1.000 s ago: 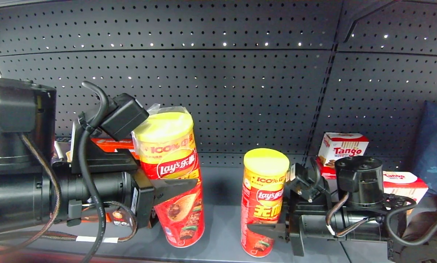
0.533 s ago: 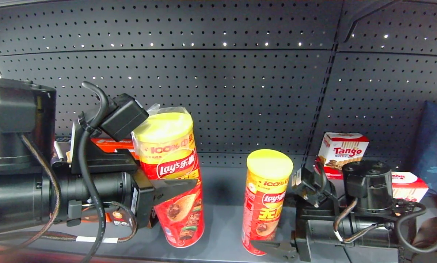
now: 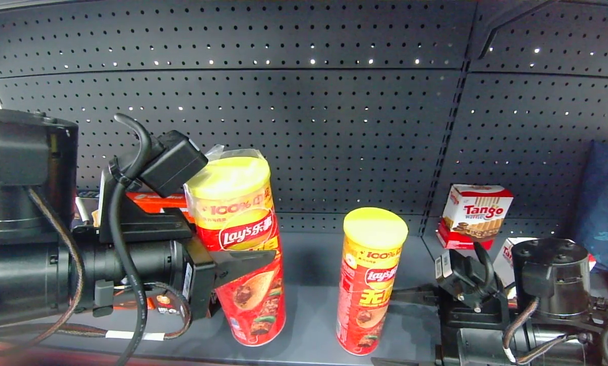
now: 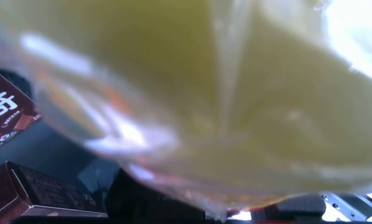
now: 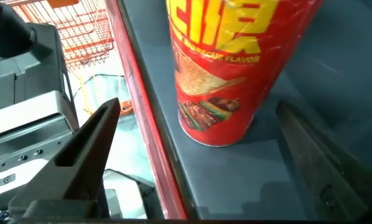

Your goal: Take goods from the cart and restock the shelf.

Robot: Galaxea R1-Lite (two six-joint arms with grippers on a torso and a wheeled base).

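The shelf (image 3: 309, 284) is a dark grey deck under a pegboard back (image 3: 334, 127), with a red front lip.

The left gripper (image 3: 253, 256) reaches in level from the left. Its fingers (image 3: 233, 264) are clamped on the middle of the wrapped chip can (image 3: 243, 223). This tall red can has a yellow lid and is sleeved in clear plastic, which puckers above the lid. It stands upright with its base down at the deck, near the front lip. Whether it bears on the deck cannot be told.

The second chip can (image 3: 370, 284) is shorter and has its yellow lid on. It stands upright on the deck, well apart from the first and to its right.

The right gripper (image 5: 198, 109) sits low at the front lip, beside this can. Its fingers (image 5: 80, 155) are spread wide, one on each side of the can's foot and clear of it, holding nothing.

In the right bay a wafer box (image 3: 474, 213) stands tilted against the back. A flat box (image 3: 507, 249) lies partly behind the right arm, and a blue bag (image 3: 604, 203) is at the edge. An orange box (image 3: 156, 201) sits behind the left gripper, and brown boxes (image 4: 24, 193) lie beside it.

Below the lip hangs the red wire cart basket (image 5: 80, 37). Its contents cannot be made out.
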